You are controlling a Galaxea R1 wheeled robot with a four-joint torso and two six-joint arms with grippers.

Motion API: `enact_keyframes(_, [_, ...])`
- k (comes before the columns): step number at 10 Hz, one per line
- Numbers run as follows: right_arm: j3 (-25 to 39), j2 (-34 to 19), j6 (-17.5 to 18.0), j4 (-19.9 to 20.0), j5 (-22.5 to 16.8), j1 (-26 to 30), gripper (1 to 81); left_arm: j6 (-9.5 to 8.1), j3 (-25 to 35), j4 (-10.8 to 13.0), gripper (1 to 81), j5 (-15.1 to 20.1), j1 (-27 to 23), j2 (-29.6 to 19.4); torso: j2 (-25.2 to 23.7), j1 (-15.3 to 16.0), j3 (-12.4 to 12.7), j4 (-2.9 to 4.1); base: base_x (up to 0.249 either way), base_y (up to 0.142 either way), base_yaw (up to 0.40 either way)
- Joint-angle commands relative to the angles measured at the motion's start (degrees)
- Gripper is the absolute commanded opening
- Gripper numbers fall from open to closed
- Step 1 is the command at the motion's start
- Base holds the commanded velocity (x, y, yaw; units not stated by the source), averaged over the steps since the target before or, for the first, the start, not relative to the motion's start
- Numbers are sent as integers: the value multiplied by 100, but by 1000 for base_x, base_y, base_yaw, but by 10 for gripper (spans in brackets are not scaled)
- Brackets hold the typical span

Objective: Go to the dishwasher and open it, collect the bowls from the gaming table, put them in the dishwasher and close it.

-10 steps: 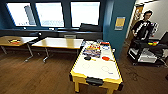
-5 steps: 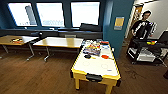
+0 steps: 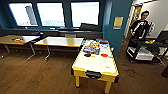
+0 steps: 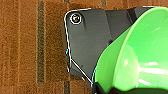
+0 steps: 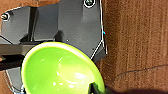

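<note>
The bright green round bowl (image 4: 132,57) fills much of the left wrist view, seen tilted with its hollow facing the camera, in front of the robot's dark plate and above brown wood-plank flooring (image 4: 25,50). The left gripper (image 4: 100,88) shows as a dark part at the bowl's rim and appears to clamp it, though the fingers themselves are hard to make out. The left arm hangs low, wrist turned down toward the floor.

The yellow-green glossy round bowl (image 5: 60,70) shows large in the right wrist view, also tilted with its inside open to the camera. A dark finger of the right gripper (image 5: 96,88) sits at its rim and seems to grip it. This wrist too points down at the wooden floor.

In the head view the rectangular gaming table (image 3: 95,63) with its glossy white top, yellow sides and legs and a dark slot at the near end stands just ahead on the wooden floor. A small orange-red paddle (image 3: 104,55) rests on its top near the right edge, beside a colourful stack of boxes (image 3: 91,48) toward the far end. Behind it stand long pale wooden tables (image 3: 60,41) beneath bright windows (image 3: 53,14). At the right a person in dark clothes (image 3: 140,27) stands behind a black cart (image 3: 145,50).
</note>
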Motion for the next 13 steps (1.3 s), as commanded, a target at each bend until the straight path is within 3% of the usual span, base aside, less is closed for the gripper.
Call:
enact_keyframes(1, [-63,-109,-28,-56,-265,138,10,50,-39,54,10,224,-198,-101,0,7,0,0,0,0,0])
enact_keyframes(13, [-80,-92,-28,-91,-265,155,10,42,-39,45,10,83,-163,-162,-4,10,2,0,0,0,-20])
